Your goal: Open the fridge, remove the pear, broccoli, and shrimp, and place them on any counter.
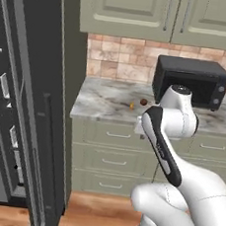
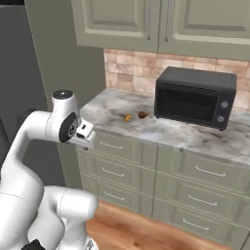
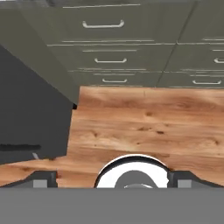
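Note:
The grey fridge (image 1: 29, 100) stands at the left with its door swung open, shelves showing on the door's inner side. On the marbled counter (image 1: 101, 103) lie the tiny orange shrimp (image 1: 131, 105) and, just right of it, the reddish-brown pear (image 1: 143, 102). The right base view has the same pair, shrimp (image 2: 128, 117) and pear (image 2: 142, 115), left of the microwave. The broccoli is out of view. My gripper (image 2: 86, 135) hangs in front of the counter's left end, pointing down at the floor. Its fingertips (image 3: 43, 179) sit far apart: open, holding nothing.
A black microwave (image 1: 190, 81) sits on the counter at the right, under sage-green wall cabinets (image 1: 146, 12). Drawer fronts (image 3: 105, 43) run below the counter. Wooden floor (image 3: 144, 127) lies under the hand, with the fridge's dark door (image 3: 30, 109) beside it.

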